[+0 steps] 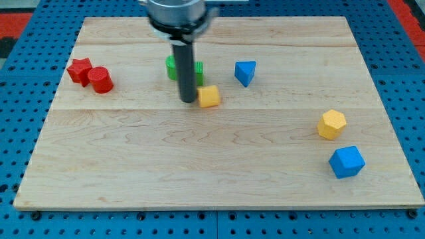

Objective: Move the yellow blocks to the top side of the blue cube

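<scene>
My tip (188, 100) is down on the wooden board (199, 172), a bit above the middle. It has no claw, so it holds nothing; it only pushes. A small yellow block (209, 96) sits just to the view's right of my tip, touching it or almost touching it. Right behind the rod are green blocks (198, 69), partly hidden, so I cannot tell their shape. A blue block (245, 72) with a pointy shape is near the yellow block, up and to the view's right. The other yellow block (331, 124), with many sides, is far off on the view's right. The blue cube (346, 162) sits just below it, near the board's bottom right corner. Two red blocks are at the view's left, touching each other: a red star-like block (79, 69) and a round red block (101, 79).
</scene>
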`<act>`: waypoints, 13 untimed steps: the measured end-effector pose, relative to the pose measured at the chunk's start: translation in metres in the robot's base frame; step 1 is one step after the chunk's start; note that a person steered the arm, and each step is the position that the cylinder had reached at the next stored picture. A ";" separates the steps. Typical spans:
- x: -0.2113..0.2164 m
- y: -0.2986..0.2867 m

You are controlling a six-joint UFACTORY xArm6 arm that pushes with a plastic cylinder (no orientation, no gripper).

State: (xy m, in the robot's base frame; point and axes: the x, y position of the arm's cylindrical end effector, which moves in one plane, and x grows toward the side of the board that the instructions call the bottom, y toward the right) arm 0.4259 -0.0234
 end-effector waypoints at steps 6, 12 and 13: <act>-0.030 0.173; -0.073 0.275; -0.043 0.271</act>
